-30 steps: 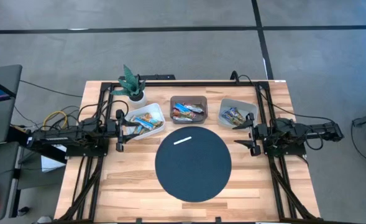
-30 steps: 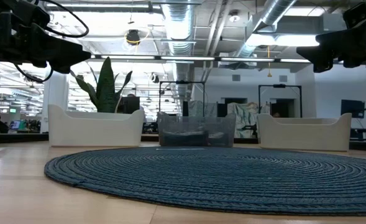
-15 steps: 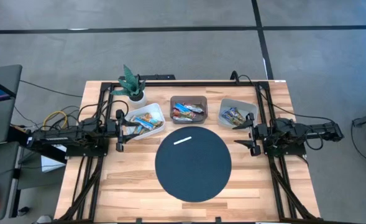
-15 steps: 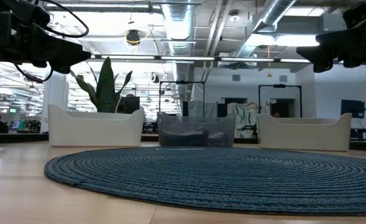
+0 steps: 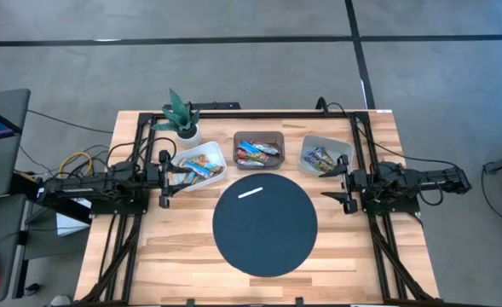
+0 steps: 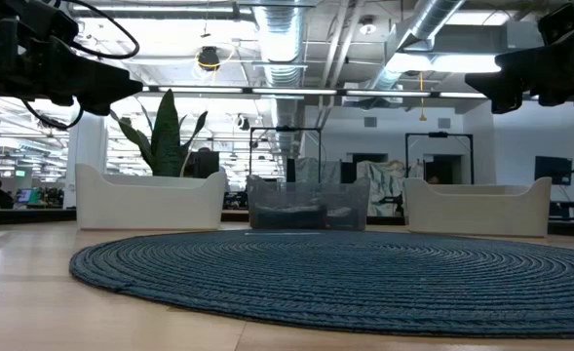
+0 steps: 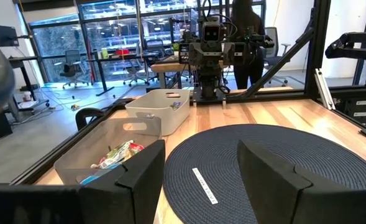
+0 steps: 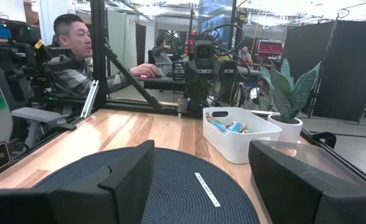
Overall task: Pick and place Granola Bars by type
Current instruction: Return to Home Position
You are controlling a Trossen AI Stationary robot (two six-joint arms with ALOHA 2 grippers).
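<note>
Table (image 5: 353, 256): Granola Bars (image 5: 319, 158) near right gripper (image 5: 326, 185)

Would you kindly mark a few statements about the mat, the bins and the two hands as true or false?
The mat holds only a thin white strip. True.
A bar lies on the mat. False: the Granola Bars sit in the white bin, middle bin and gray bin.
The left hand grips a bar. False: it is open and empty.
The right hand is open. True.
A potted plant stands by the white bin. True.
</note>
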